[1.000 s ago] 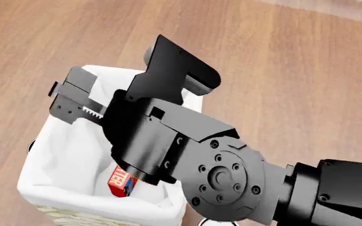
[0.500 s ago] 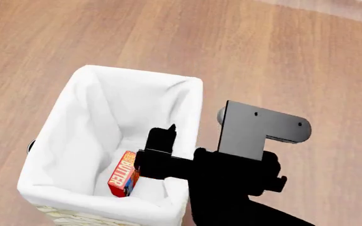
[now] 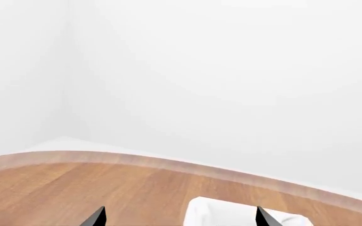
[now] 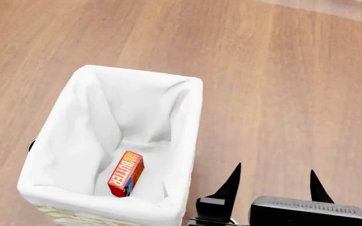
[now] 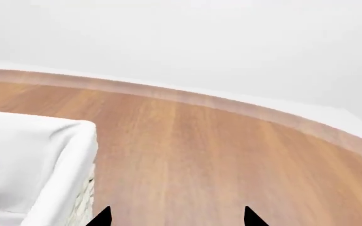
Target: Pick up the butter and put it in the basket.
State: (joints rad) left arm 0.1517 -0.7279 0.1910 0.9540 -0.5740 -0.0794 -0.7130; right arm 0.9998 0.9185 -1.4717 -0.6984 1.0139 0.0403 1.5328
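The butter [image 4: 126, 173], a slim red-orange box with white lettering, lies on the white liner at the bottom of the basket [image 4: 187, 117], free of any gripper. My right gripper [image 4: 274, 181] is low at the near edge of the head view, just right of the basket, open and empty. In the right wrist view the right gripper [image 5: 176, 217] has its tips wide apart over bare floor, with the basket [image 5: 43, 160] to one side. My left gripper [image 3: 179, 217] is open too, showing only two tips, with a corner of the basket [image 3: 231, 214] beyond them.
Wooden floor [image 4: 282, 84] surrounds the basket on all sides. A white wall [image 5: 187, 42] with a pale baseboard [image 5: 231, 106] bounds the floor farther off. A small dark object [image 4: 30, 146] peeks out at the basket's left side.
My right arm has pulled back from above the basket toward the near right edge of the head view. The basket's inside and the butter now show in full.
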